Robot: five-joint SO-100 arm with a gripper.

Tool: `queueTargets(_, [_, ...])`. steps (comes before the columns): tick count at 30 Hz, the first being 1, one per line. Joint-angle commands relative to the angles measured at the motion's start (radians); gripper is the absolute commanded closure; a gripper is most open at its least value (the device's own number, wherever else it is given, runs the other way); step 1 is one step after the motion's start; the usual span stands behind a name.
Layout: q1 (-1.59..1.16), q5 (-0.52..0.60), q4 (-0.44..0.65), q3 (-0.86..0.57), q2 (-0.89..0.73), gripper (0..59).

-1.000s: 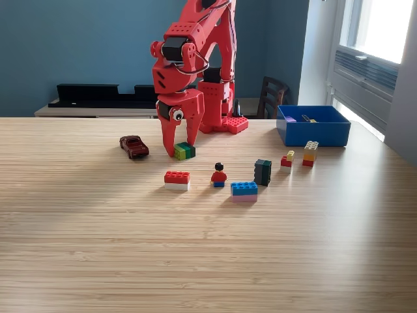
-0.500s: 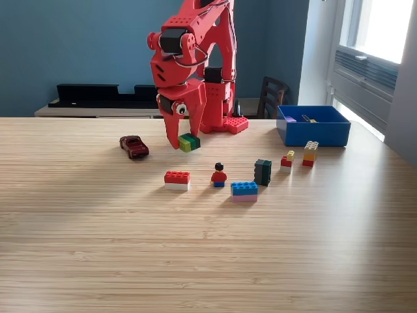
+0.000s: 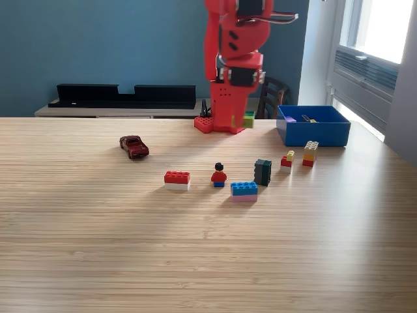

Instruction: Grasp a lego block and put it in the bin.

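Observation:
My red gripper (image 3: 240, 124) hangs above the far middle of the table, seen edge-on and pointing down. It is shut on a yellow-green lego block (image 3: 249, 120), which peeks out on its right side in the exterior view, off the table. The blue bin (image 3: 313, 133) stands at the exterior view's right, a short way right of the gripper, with small pieces inside. More lego blocks lie on the table: a red-and-white one (image 3: 177, 180), a blue-and-pink one (image 3: 244, 190), a dark one (image 3: 262, 171), a small red-yellow one (image 3: 287, 159) and a yellow-orange stack (image 3: 310, 154).
A small figure (image 3: 219, 175) stands between the red-and-white and blue-and-pink blocks. A dark red toy car (image 3: 134, 146) sits at the left. The arm's red base (image 3: 210, 124) is at the back. A chair (image 3: 272, 96) and a black shelf (image 3: 124, 95) stand behind the table.
The gripper closed on the yellow-green block, lifted it off the table and swung right in the exterior view with it toward the bin. The other blocks have not moved.

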Motion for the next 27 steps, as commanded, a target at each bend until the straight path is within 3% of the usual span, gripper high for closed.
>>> queueTargets(1, [-0.319, -0.067, 0.029, -0.133, 0.026, 58.5])
queueTargets(7, [-0.62, -0.11, 0.083, -0.235, 0.026, 58.5])
queueTargets(14, [-0.887, -0.095, 0.084, -0.221, 0.014, 58.5])
queueTargets(20, [-0.94, -0.137, 0.083, -0.186, 0.011, 58.1])
queueTargets(23, [-0.934, -0.172, 0.083, -0.163, 0.011, 40.7])
queueTargets(27, [-0.93, -0.189, 0.081, -0.149, 0.011, 33.3])
